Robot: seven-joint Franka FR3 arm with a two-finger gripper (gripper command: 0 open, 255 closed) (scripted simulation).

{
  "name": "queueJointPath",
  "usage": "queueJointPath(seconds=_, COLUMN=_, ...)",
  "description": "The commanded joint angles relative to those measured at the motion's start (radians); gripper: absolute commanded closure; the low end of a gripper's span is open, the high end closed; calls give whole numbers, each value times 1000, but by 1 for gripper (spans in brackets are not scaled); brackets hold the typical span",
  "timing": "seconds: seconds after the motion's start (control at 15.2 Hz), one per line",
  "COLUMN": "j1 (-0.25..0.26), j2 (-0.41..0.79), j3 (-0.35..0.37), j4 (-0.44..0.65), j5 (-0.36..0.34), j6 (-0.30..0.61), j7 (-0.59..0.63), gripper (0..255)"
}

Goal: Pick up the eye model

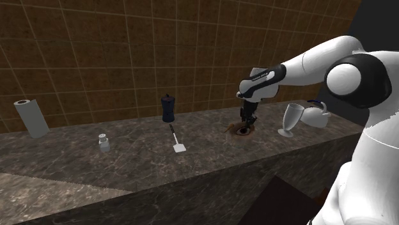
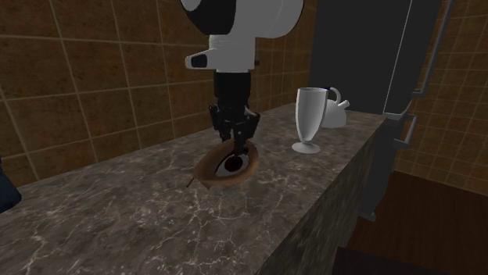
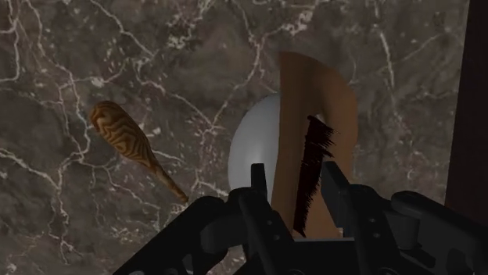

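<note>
The eye model [image 2: 227,168] lies on the marble counter [image 2: 117,211]: a white eyeball with a dark iris, a brown lid and black lashes. My gripper [image 2: 237,147] comes straight down onto its upper lid. In the wrist view the two fingers clasp the brown lid [image 3: 313,101] and the white ball between them, with the gripper [image 3: 297,195] shut on it. A brown striped stalk [image 3: 129,144] lies on the counter beside the eyeball. In the shoulder view the gripper [image 1: 247,121] stands on the eye model [image 1: 242,130] near the counter's far right part.
A stemmed glass [image 1: 291,120] and a white kettle [image 1: 316,115] stand just to the shoulder view's right of the gripper. Further left are a spatula [image 1: 177,140], a dark blue pot [image 1: 168,108], a small shaker [image 1: 103,142] and a paper towel roll [image 1: 31,118]. A tiled wall backs the counter.
</note>
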Motion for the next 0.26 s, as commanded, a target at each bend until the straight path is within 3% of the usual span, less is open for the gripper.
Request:
queueJointPath(seconds=0.0, j1=2, j2=-13, j3=-3, j4=13, j5=-12, j6=-22, j7=7, gripper=255)
queueJointPath(seconds=0.2, j1=3, j2=-22, j3=-4, j4=20, j5=-20, j6=-36, j7=12, gripper=255)
